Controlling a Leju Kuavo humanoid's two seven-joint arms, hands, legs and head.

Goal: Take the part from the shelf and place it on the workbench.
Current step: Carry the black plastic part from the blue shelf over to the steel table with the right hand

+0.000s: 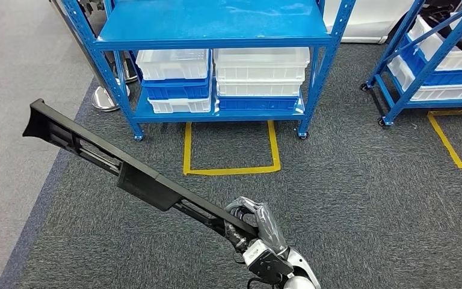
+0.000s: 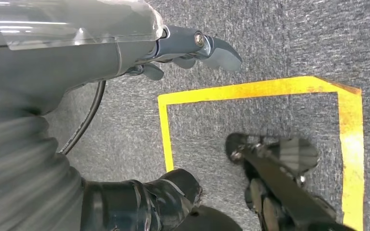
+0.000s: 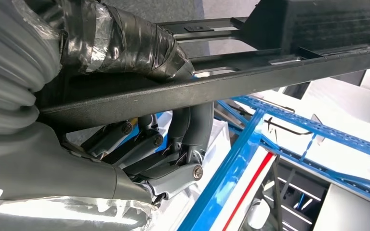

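Already we hold the part (image 1: 102,159) by one end in our right hand (image 1: 255,226), clear of the shelf (image 1: 216,36); our left hand (image 2: 192,48) hangs empty, fingers loose.

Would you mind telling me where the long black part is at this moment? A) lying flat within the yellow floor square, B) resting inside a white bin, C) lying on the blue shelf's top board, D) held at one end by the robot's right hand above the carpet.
D: the right hand grips one end of the long black part, which slants out over the grey carpet, clear of the blue shelf.
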